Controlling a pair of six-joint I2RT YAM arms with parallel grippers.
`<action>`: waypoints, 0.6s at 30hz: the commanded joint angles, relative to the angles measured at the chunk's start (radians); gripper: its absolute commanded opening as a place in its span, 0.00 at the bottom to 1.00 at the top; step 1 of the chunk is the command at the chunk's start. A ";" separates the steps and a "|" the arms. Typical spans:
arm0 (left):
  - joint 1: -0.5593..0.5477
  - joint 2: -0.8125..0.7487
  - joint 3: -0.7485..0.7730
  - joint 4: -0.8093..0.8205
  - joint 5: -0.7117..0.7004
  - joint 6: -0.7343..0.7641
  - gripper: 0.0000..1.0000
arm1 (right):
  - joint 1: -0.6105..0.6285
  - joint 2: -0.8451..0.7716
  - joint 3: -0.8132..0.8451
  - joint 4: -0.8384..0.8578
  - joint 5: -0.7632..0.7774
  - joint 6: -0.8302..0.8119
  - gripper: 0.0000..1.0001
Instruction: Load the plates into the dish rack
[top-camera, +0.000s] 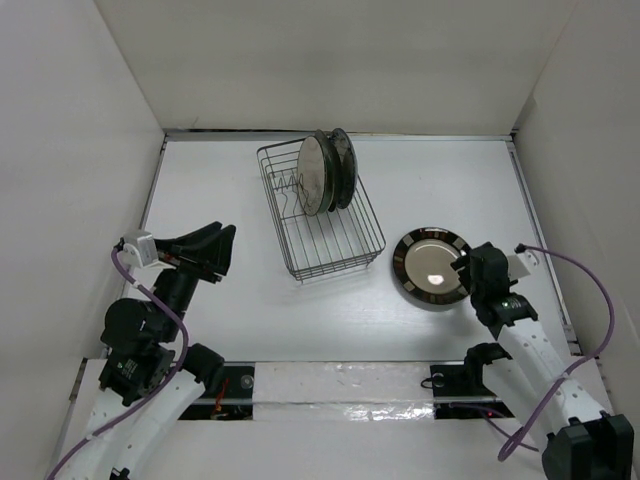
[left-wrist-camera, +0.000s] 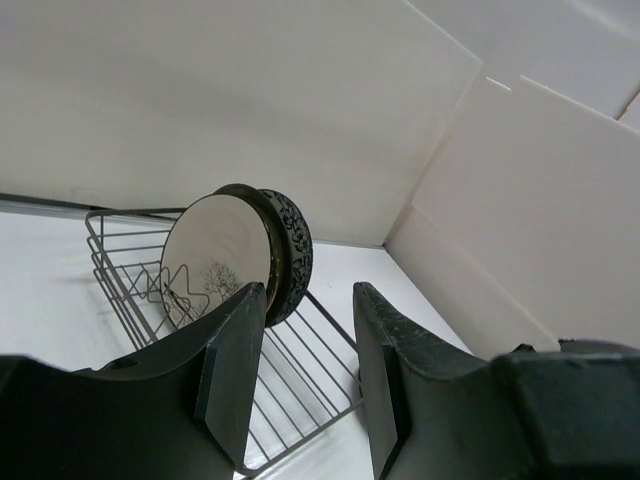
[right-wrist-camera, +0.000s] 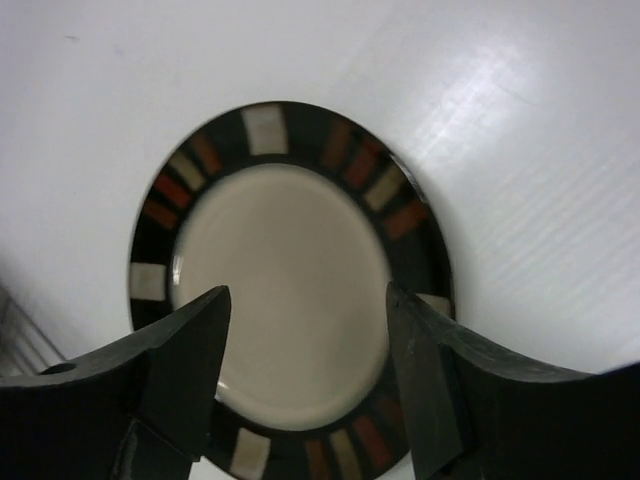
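Observation:
The black wire dish rack (top-camera: 330, 240) stands at the table's middle back. Several plates stand upright at its far end: a cream plate with a branch motif (left-wrist-camera: 215, 262) in front and a black-white patterned plate (left-wrist-camera: 295, 245) behind it; they also show in the top view (top-camera: 325, 172). A dark-rimmed plate with a cream centre (top-camera: 432, 268) lies flat on the table right of the rack. My right gripper (right-wrist-camera: 305, 330) is open, hovering over this plate (right-wrist-camera: 285, 290) at its near right side. My left gripper (left-wrist-camera: 310, 340) is open and empty, left of the rack, pointing at it.
White walls enclose the table on the left, back and right. The rack's near half (top-camera: 335, 250) holds only bare wires and tines (top-camera: 288, 185). A taped strip (top-camera: 340, 385) runs along the near edge between the arm bases.

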 joint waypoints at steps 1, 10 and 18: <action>-0.004 -0.024 -0.002 0.045 0.011 -0.003 0.37 | -0.078 -0.024 -0.044 -0.041 -0.035 0.071 0.72; -0.004 -0.040 0.003 0.047 0.007 -0.011 0.37 | -0.158 0.089 -0.070 0.005 -0.176 0.065 0.76; -0.004 -0.054 0.003 0.034 -0.018 -0.002 0.38 | -0.195 0.105 -0.080 0.026 -0.253 0.048 0.75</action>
